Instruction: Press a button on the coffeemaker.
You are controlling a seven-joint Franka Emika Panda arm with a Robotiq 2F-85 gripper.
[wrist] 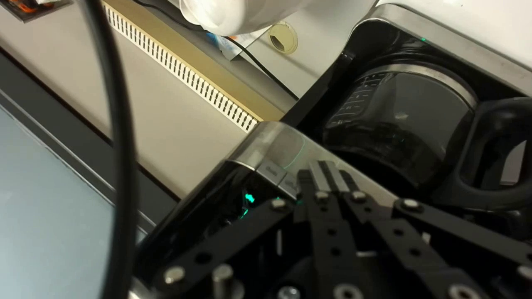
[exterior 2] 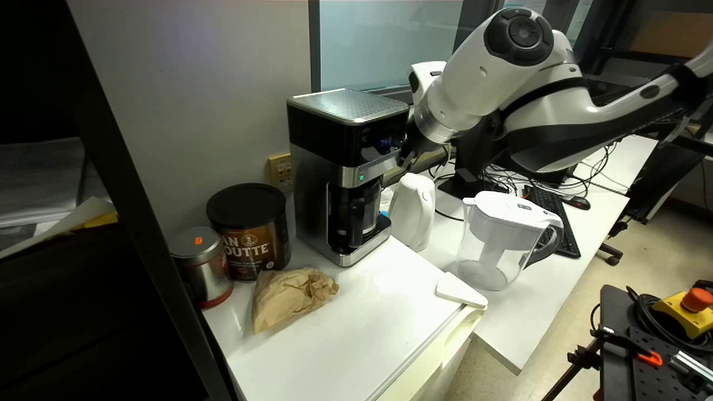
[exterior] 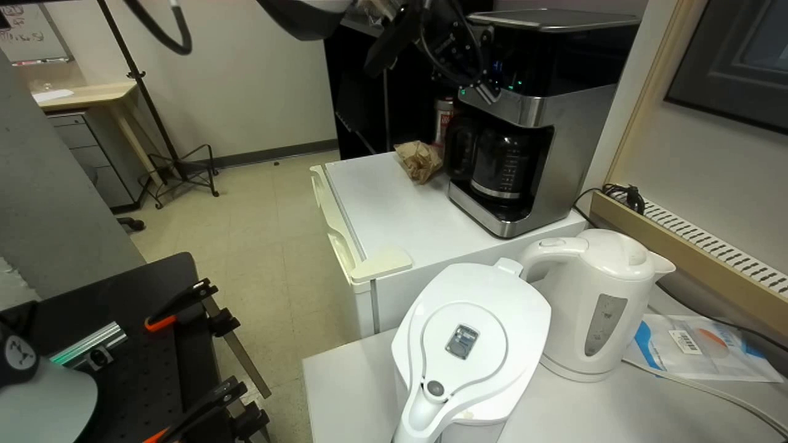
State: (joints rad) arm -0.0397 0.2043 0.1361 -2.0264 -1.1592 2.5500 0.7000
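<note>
By the coffeemaker (exterior 2: 346,176), boxy, glossy, metallic — gripper (wrist: 328,173) closed

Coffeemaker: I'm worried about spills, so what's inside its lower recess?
The coffeemaker holds a carafe there; the spot beneath it is covered, and its dark glass hides whether it's empty.

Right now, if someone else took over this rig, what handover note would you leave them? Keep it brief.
Hand: shut, nothing held, in front of the silver front band, close to the buttons. Whether it touches, I can't tell.
Coffeemaker: upright on the white surface, display lit, carafe in its lower recess.
Done: hand positioned at the button area. No press can be confirmed from these views.
Left: probably press a button, look for a change on the display, then back away.
</note>
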